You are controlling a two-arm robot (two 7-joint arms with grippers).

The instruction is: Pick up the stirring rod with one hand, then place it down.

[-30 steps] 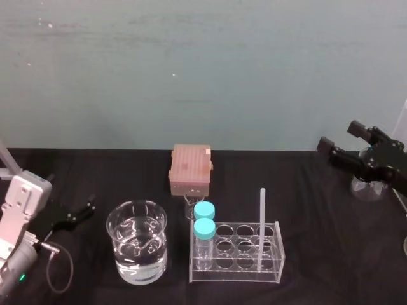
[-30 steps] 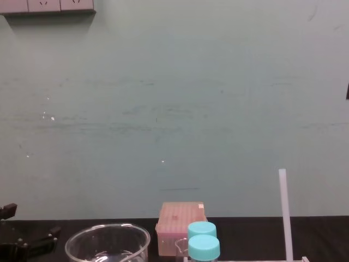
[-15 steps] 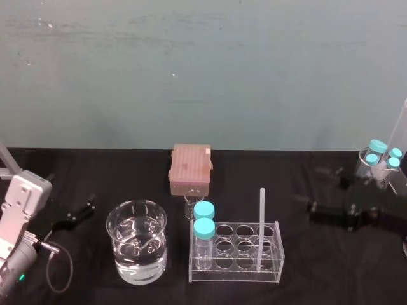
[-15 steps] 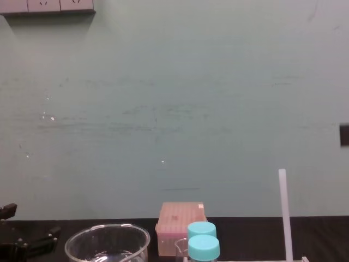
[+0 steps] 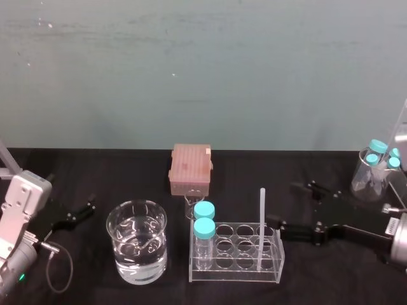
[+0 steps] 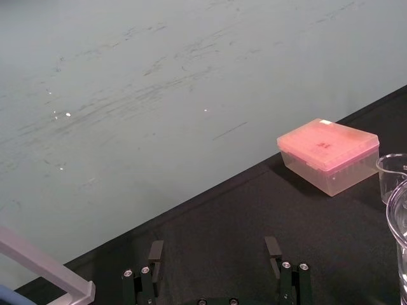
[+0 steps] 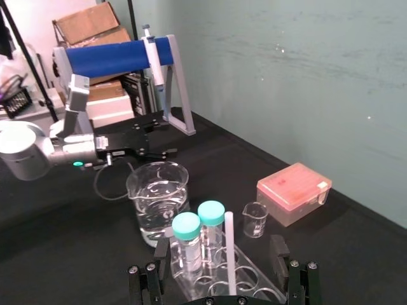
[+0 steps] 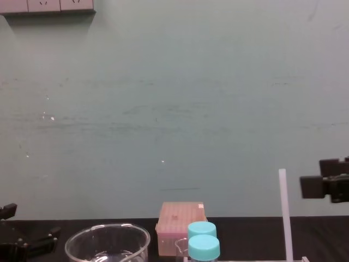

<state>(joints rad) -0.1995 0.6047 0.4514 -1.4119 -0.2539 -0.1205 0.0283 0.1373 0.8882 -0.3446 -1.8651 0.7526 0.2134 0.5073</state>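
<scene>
The stirring rod (image 5: 261, 222) is a thin white stick standing upright in the clear rack (image 5: 273, 267), far taller than the bottles; it also rises at the chest view's lower right as the rod (image 8: 283, 213). My right gripper (image 5: 286, 204) is open just right of the rod's top, pointing left at it without touching. In the right wrist view the rod (image 7: 229, 254) stands ahead, between the spread fingers (image 7: 278, 248) of the right gripper (image 7: 220, 249). My left gripper (image 5: 73, 213) rests open and empty at the far left, its fingers (image 6: 154, 251) wide apart.
A water-filled beaker (image 5: 137, 248) stands left of the rack. Two blue-capped bottles (image 5: 204, 219) sit in the rack's left end. A small beaker (image 5: 191, 206) and a pink box (image 5: 190, 168) lie behind. A flask (image 5: 372, 175) holding blue-capped tubes stands at the far right.
My right gripper has swung from the far right back corner down and leftward, ending close beside the rod's top. The left arm and the rod have not moved.
</scene>
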